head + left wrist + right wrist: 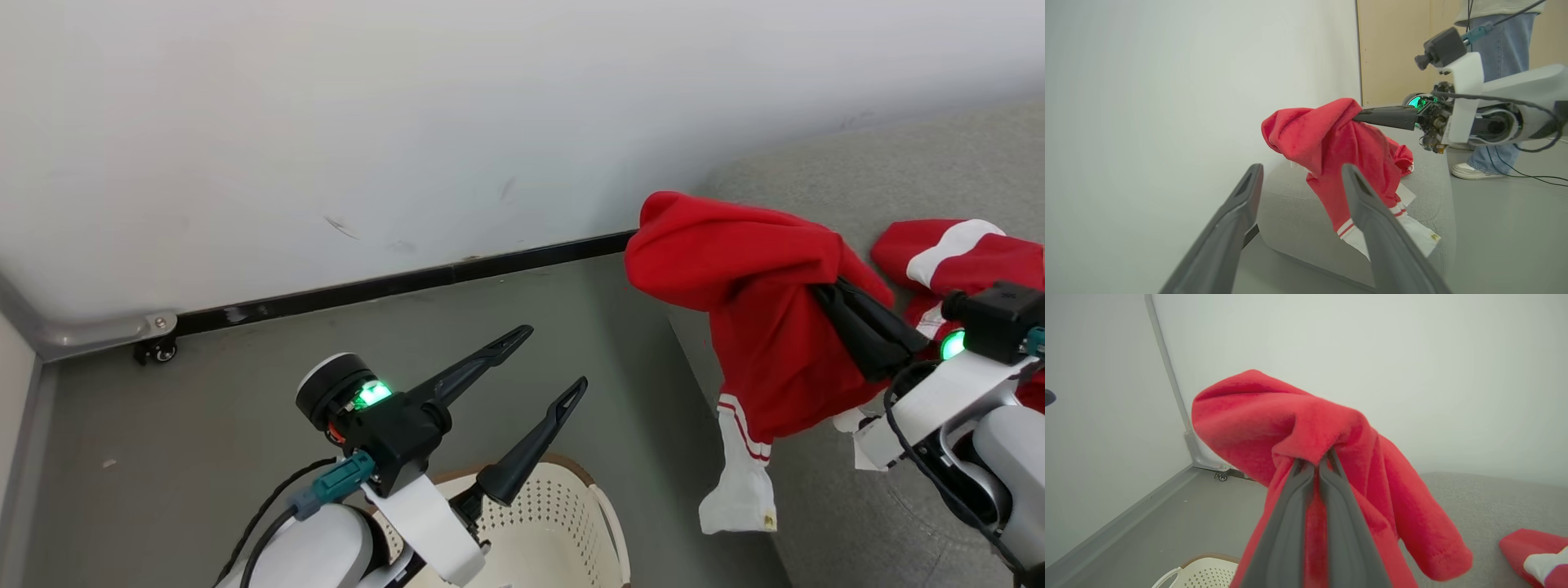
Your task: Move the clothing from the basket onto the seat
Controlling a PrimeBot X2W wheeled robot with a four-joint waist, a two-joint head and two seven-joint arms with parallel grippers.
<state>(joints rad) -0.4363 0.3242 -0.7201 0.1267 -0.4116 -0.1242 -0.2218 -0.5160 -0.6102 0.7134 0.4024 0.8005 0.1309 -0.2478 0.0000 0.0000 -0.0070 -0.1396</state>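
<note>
Clothing, a red garment with a white-striped cuff, hangs bunched from my right gripper, whose two fingers are pinched tight together on a fold near its top. It dangles over the left end of the seat, its white cuff trailing down past the seat's edge; I cannot tell whether it touches the cushion. A second red garment with a white stripe lies on the seat just beyond my right wrist. My left gripper holds nothing, its fingers spread wide, well apart from the clothing and above the basket, which stands on the grey floor near the seat. A white wall with a dark skirting runs behind. In the left wrist view a person's legs in jeans stand past the seat's far end.
</note>
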